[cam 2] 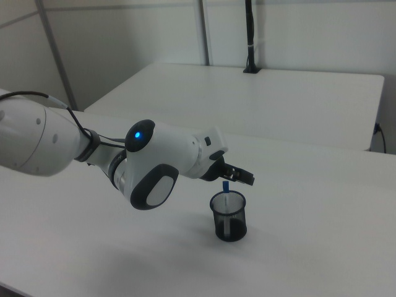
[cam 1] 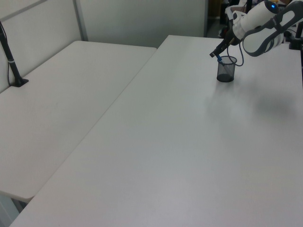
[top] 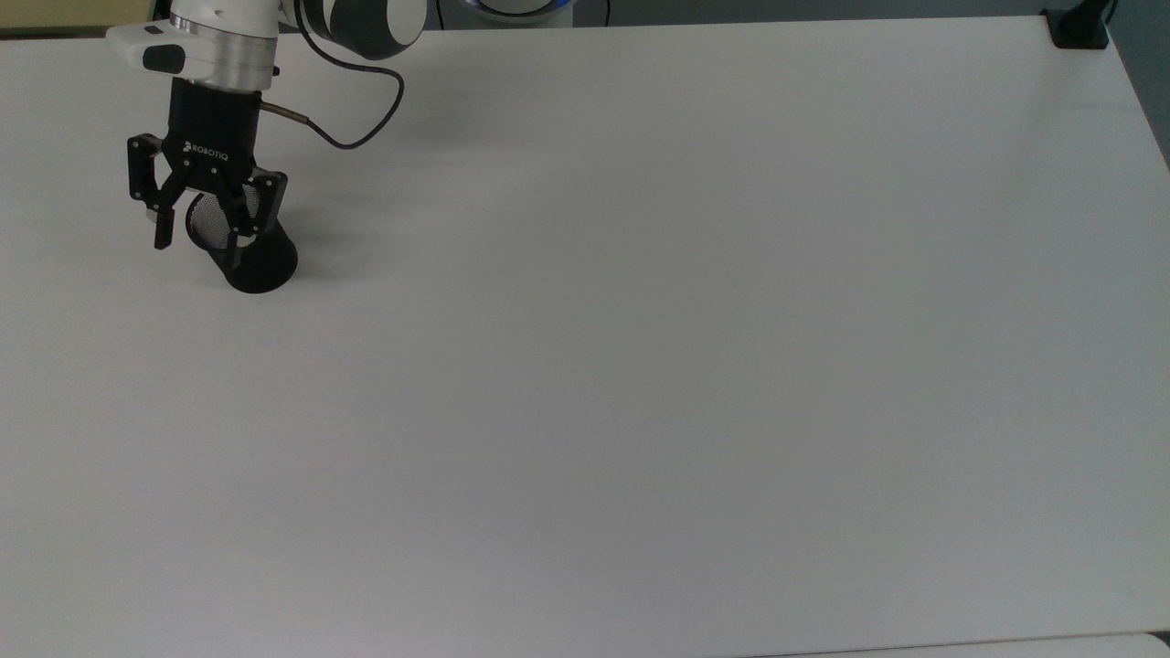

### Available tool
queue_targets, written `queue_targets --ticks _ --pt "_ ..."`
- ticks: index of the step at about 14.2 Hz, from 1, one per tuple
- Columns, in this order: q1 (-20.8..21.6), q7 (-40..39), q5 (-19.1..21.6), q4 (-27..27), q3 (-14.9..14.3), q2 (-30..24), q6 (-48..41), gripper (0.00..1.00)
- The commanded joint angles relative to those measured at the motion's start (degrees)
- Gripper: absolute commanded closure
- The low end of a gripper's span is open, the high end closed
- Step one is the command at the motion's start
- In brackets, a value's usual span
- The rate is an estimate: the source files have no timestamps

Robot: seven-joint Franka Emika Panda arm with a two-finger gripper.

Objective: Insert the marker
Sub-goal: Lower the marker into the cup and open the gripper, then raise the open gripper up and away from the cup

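In the top view, the gripper is seen spread wide and empty above the black mesh cup on the white tabletop. In the left view, the marker is seen standing inside the cup. In the right view, its blue top is shown above the rim, just below the fingers.

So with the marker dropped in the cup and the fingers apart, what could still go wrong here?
1. The open end effector hangs just over the cup rim, one finger across its mouth in the top view. A sideways retreat could clip the light cup and tip it.
2. The marker leans with its blue end above the rim, near the fingers. Withdrawing could snag it and pull it out.
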Motion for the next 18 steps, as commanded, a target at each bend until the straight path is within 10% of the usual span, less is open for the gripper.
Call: queue_targets --ticks 1,14,18 --pt "0.74 1.79 1.56 -0.59 0.03 -2.33 -1.18 0.0" --pt "0.04 2.58 1.64 30.42 -1.73 -9.19 -73.32 0.0" --pt "1.0 16.16 6.64 37.45 -1.03 -10.07 -86.77 0.0"
